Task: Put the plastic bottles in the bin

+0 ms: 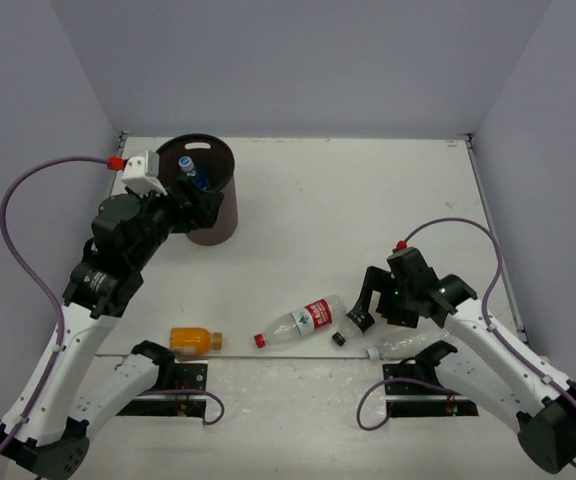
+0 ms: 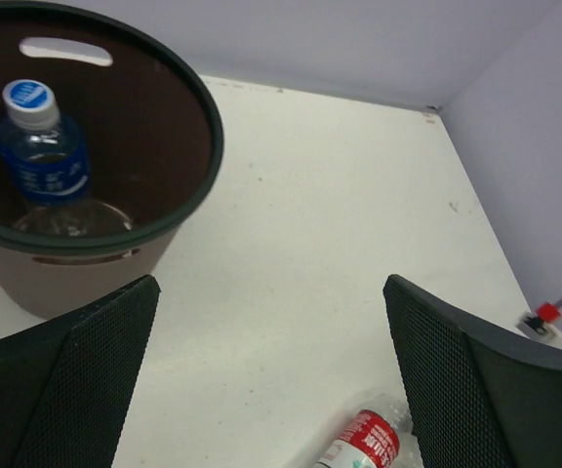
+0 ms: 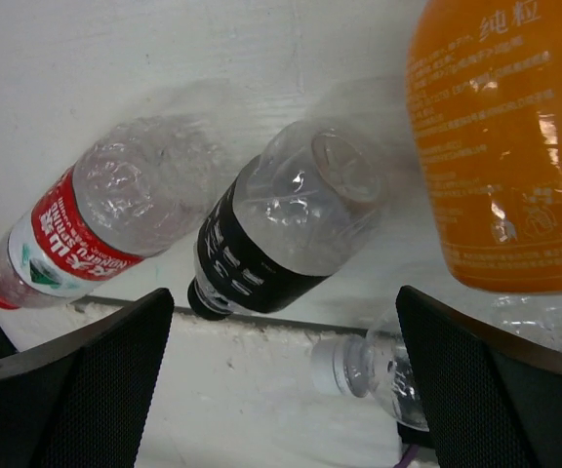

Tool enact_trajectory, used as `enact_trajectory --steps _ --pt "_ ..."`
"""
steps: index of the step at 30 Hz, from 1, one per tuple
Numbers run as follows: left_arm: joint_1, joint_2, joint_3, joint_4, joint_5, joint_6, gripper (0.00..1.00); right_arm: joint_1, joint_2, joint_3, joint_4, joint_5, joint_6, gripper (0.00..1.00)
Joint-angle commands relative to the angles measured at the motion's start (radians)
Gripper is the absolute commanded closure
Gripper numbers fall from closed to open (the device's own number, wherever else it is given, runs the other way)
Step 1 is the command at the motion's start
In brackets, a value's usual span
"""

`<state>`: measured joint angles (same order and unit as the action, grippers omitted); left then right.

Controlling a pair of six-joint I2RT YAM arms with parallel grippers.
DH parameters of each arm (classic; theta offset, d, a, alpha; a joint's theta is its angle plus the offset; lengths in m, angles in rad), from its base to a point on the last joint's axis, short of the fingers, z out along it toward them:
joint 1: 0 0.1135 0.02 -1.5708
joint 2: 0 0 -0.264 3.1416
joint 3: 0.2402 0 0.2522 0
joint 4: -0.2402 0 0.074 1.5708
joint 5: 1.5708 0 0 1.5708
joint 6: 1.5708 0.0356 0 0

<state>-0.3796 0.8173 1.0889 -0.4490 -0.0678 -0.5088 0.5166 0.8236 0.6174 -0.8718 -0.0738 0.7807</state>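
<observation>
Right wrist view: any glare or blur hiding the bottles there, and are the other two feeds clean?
Right wrist: white glare patches on the orange bottle, which is cropped at the frame edge; black-labelled bottle sharp. Left wrist: even light, blue-labelled bottle clear inside the shaded bin. Top external: flat light, soft shadows, no glare.

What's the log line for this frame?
in bin: blue-labelled bottle | left jaws: open, at bin | right jaws: open, over black-labelled bottle | on table: red-label bottle, orange bottles, clear bottle
</observation>
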Motion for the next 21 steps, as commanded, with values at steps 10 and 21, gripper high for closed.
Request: enact_trajectory --steps 10,21 --pt "-0.007 -0.041 -0.180 0.125 0.328 -0.043 0.00 0.017 0.133 -0.174 0.377 0.023 0.244 0.14" --pt "-0.007 -0.050 -0.209 0.124 0.304 -0.036 0.00 0.019 -0.006 -0.178 0.309 0.052 0.268 0.67"
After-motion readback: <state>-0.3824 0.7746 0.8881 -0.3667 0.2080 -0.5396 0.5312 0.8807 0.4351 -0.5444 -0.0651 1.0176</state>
